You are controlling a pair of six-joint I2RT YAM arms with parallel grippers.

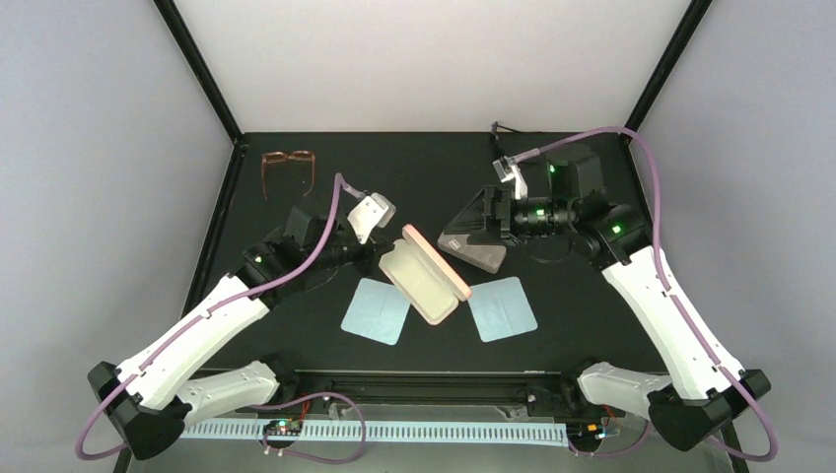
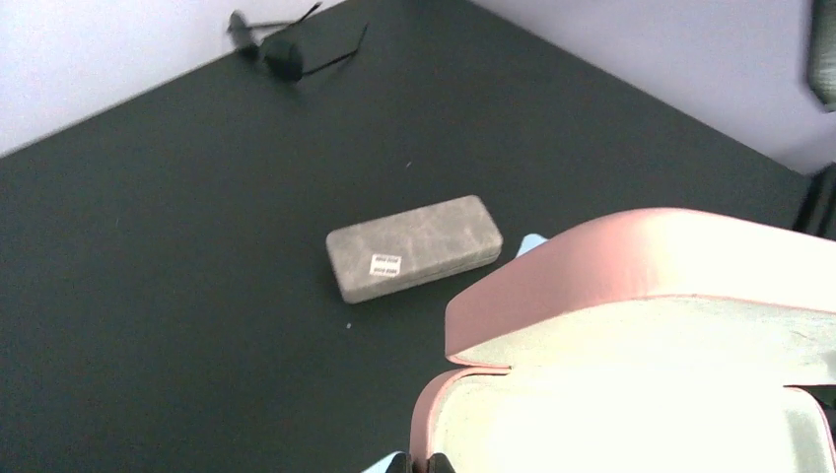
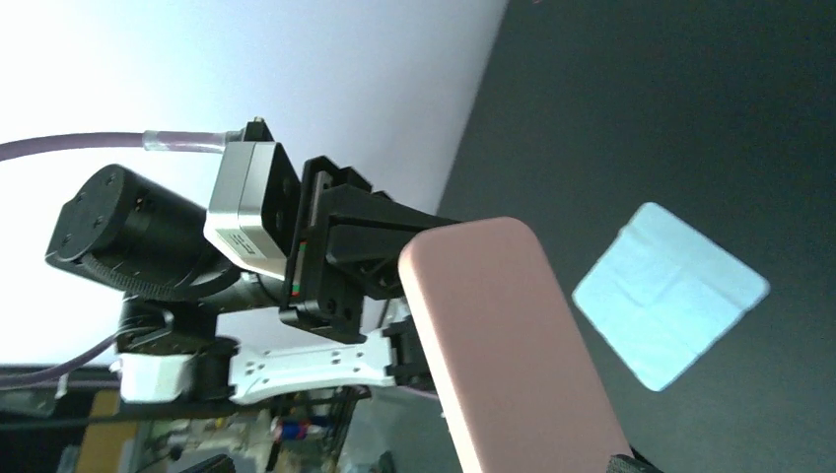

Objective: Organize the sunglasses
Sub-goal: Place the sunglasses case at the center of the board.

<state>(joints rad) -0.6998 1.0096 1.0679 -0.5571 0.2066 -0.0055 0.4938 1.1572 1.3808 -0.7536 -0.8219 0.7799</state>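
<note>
The small sunglasses (image 2: 281,44), thin black frame and dark lenses, lie at the far edge of the black table (image 1: 592,296), well apart from both arms. The left gripper (image 2: 419,461) is closed at the rim of the open pink oblong case (image 1: 426,276); whether it pinches the rim is unclear. The right gripper (image 1: 449,235) hangs with jaws spread wide, empty, over the grey oblong case (image 2: 414,246).

We logged the sunglasses (image 2: 284,51): thin black frame, dark lenses, arms out, flat, far ahead-right of left gripper (image 2: 419,462).
</note>
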